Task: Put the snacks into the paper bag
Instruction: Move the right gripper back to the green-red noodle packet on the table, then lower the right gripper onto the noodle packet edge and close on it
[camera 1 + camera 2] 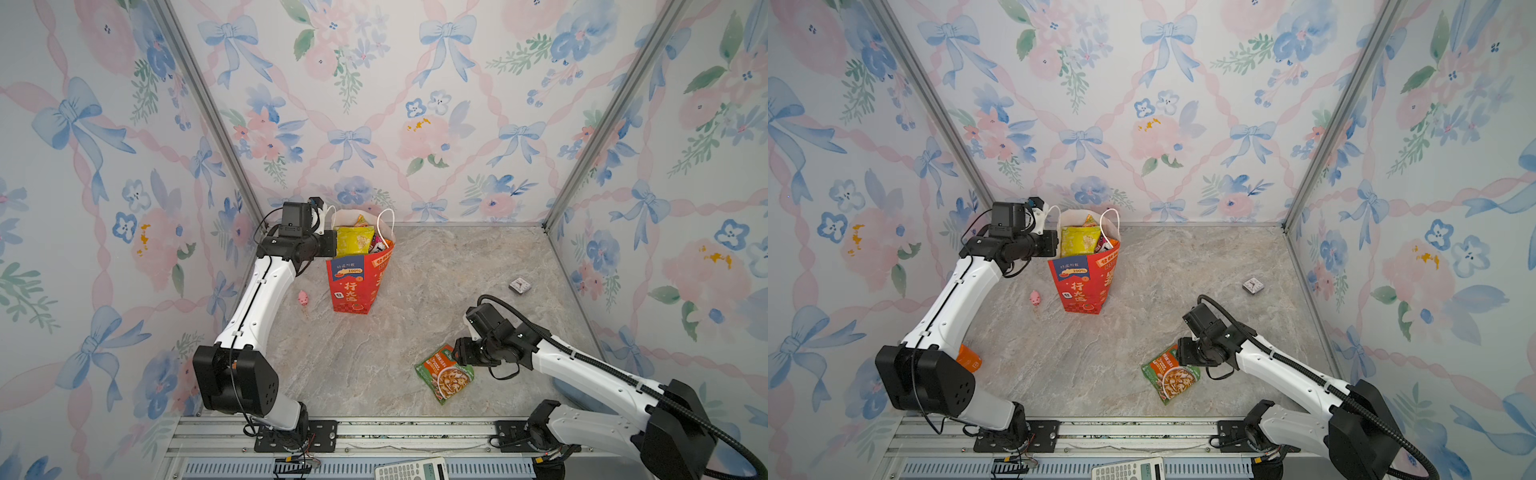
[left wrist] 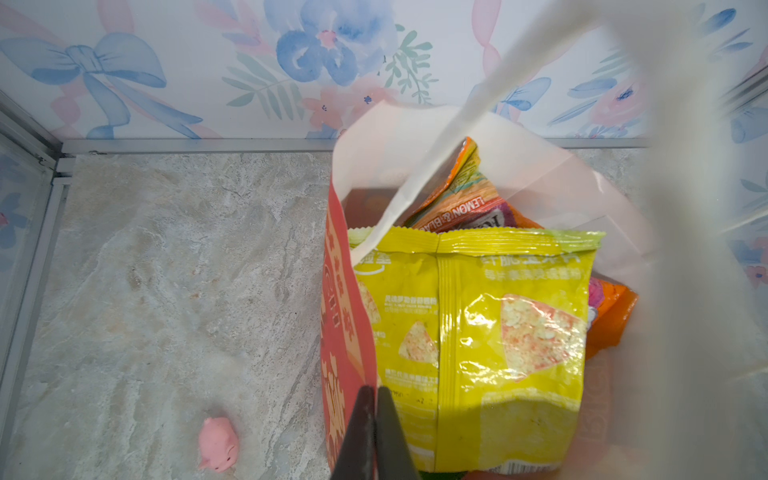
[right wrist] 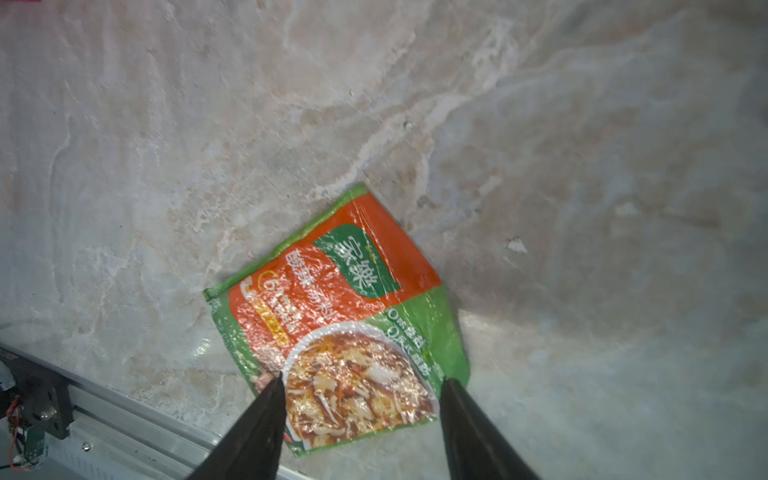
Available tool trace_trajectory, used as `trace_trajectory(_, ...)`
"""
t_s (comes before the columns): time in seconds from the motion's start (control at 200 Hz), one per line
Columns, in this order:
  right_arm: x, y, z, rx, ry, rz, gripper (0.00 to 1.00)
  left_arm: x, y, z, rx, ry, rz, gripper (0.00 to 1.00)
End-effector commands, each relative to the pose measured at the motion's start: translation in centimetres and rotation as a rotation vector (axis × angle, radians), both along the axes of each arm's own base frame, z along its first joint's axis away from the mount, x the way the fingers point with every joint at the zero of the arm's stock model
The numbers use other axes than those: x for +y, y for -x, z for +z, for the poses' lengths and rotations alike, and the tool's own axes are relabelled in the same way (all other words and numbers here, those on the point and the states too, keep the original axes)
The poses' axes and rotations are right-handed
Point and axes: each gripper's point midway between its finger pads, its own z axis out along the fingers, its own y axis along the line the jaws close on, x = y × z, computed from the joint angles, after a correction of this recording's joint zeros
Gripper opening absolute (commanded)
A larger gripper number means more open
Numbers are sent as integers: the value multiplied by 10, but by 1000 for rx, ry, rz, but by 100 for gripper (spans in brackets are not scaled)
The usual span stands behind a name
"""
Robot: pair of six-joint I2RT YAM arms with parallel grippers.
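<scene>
Pickup step: right end effector [image 3: 362, 378] apart, green-orange packet [image 3: 332, 316] between its tips; next it should close and lift. Meanwhile the left end effector [image 2: 374, 390], together, apparently pinches the paper bag [image 2: 345, 332].

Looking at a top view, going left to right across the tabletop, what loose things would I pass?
pink toy pig → red paper bag → green-orange snack packet → small whitish-grey square object. The claws overlap the bag and the packet, so they are left out.
</scene>
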Motion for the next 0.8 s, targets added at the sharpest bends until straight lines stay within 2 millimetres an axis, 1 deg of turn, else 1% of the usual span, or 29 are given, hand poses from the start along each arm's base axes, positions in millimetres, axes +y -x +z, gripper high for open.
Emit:
trace_trajectory(0.0,-2,18,-12,60,-19,-62,61,1,0,-8,16,-7,-10,0)
trace_trajectory(0.095,-5,29,-21,88,-14,-76,60,1,1,-8,16,-6,-12,0)
trace_trajectory(0.165,-7,34,-25,98,-14,-84,60,1,1,-8,18,-8,-11,0)
trace_trajectory(0.285,-4,35,-32,107,-38,-89,59,2,1,-8,16,-9,-9,0)
trace_trajectory(0.395,4,31,-38,116,-41,-72,59,2,1,-7,14,-9,-8,0)
trace_trajectory(0.53,15,19,-44,105,-26,-34,57,2,1,-7,14,-11,-8,0)
trace_trajectory(0.635,22,4,-48,92,0,-2,56,2,2,-8,15,-13,-8,0)
trace_trajectory(0.74,32,-22,-50,65,26,37,56,2,1,-6,12,-11,-10,0)
trace_trajectory(0.795,39,-39,-51,42,48,62,56,3,2,-6,10,-14,-7,0)
